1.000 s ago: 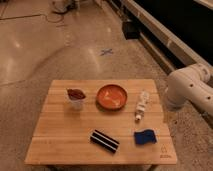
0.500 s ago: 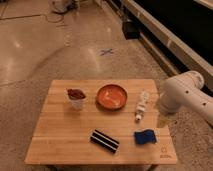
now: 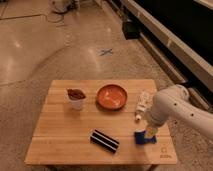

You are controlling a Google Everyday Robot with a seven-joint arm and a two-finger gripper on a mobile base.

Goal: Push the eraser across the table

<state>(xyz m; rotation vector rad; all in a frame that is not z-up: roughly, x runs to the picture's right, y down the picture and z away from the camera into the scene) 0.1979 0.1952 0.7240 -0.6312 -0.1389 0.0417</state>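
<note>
The eraser (image 3: 104,140), a flat black block with pale stripes, lies near the front edge of the light wooden table (image 3: 60,135), a little right of the middle. My white arm (image 3: 175,107) reaches in from the right. Its gripper (image 3: 150,131) hangs low over the table's right front part, right above a blue sponge-like pad (image 3: 141,138). The gripper is a short way to the right of the eraser and apart from it.
An orange bowl (image 3: 111,96) sits at the table's middle back. A white cup with brown contents (image 3: 76,98) stands to its left. A white bottle (image 3: 142,105) lies on its side to the right of the bowl. A logo (image 3: 162,155) marks the front right corner.
The arm has swung in from the right and come lower, bringing the gripper over the table's right front part by the blue pad. The eraser has not moved.
</note>
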